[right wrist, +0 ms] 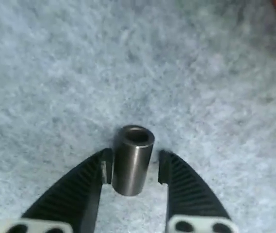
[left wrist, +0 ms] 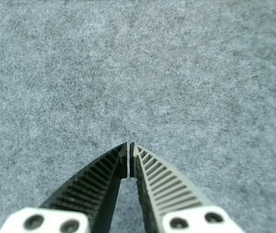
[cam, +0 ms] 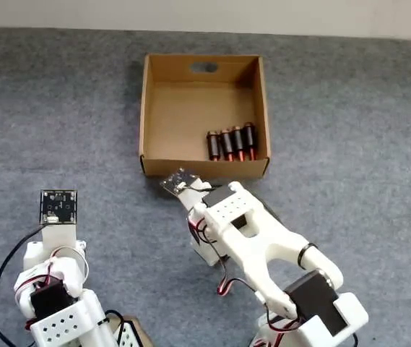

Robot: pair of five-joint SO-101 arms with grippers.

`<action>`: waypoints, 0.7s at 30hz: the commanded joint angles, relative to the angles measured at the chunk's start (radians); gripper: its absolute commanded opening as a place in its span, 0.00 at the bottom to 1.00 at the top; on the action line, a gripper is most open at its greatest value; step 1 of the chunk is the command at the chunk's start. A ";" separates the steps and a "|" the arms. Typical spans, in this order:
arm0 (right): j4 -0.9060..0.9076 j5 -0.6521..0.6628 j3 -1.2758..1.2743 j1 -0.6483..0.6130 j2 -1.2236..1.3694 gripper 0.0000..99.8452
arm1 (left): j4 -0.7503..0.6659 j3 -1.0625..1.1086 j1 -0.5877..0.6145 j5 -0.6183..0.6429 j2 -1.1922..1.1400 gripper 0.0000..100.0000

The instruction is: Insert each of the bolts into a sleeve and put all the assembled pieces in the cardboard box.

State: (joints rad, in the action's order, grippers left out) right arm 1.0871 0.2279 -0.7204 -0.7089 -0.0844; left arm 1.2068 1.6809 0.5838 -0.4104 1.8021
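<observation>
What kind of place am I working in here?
Probably a tabletop robot assembly bench rather than a factory line. A grey felt-like mat covers the table, a cardboard box holds four assembled pieces, and a metal sleeve sits between the open fingers of the right tool.

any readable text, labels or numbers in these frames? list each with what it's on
None can be read.
Brown cardboard box: plain, no print.
Four copper-and-dark assembled pieces in it: no marks to be made out.
Dark metal sleeve on the grey carpet: bare.
Small dark square circuit board at the left of the high view: any marking too small to read.
</observation>
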 commanded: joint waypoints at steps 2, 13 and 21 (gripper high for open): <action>-0.008 -0.009 0.001 0.005 0.002 0.15 | 0.006 0.016 -0.012 -0.008 0.007 0.04; 0.002 -0.015 -0.007 0.013 -0.053 0.00 | 0.006 0.016 -0.012 -0.008 0.007 0.04; 0.042 -0.015 -0.007 0.193 -0.573 0.01 | 0.006 0.016 -0.012 -0.008 0.007 0.04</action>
State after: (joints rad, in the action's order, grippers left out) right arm 1.1331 0.2202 -0.7357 -0.5846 -0.4342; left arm 1.2068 1.6809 0.5838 -0.4104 1.8021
